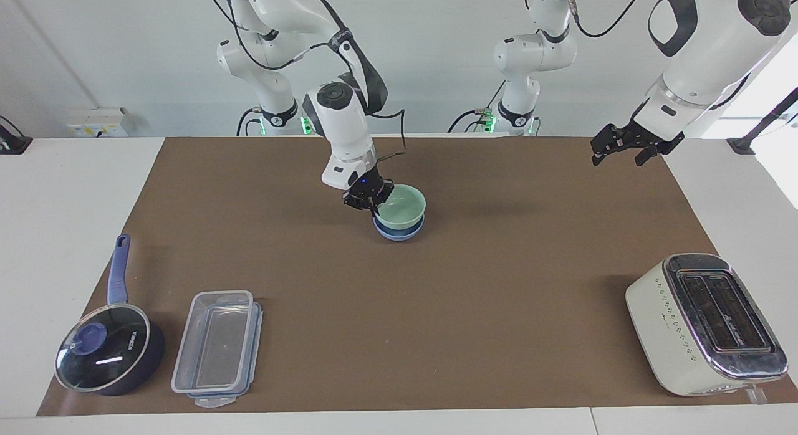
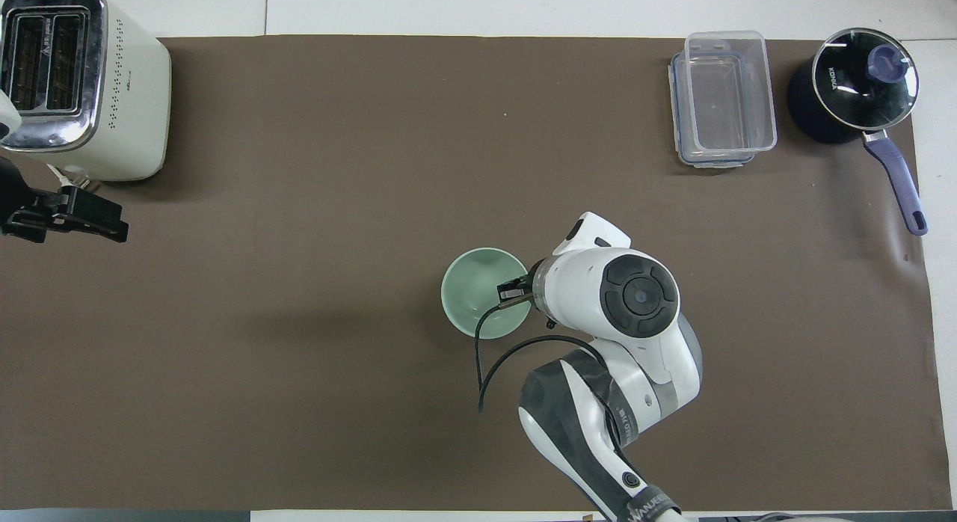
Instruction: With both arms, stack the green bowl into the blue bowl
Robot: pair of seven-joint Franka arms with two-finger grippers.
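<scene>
Two bowls nested | right hand (image 1: pixel 372 203) pinches green bowl (image 1: pixel 402 207) rim; blue bowl (image 1: pixel 399 232) visible facing only | left hand (image 1: pixel 615 149) spread, waiting

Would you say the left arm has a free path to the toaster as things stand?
Probably yes. The left tool hangs over the mat's edge at its own end of the table, and only bare mat lies between it and the toaster. The right tool is busy at the green bowl.
</scene>
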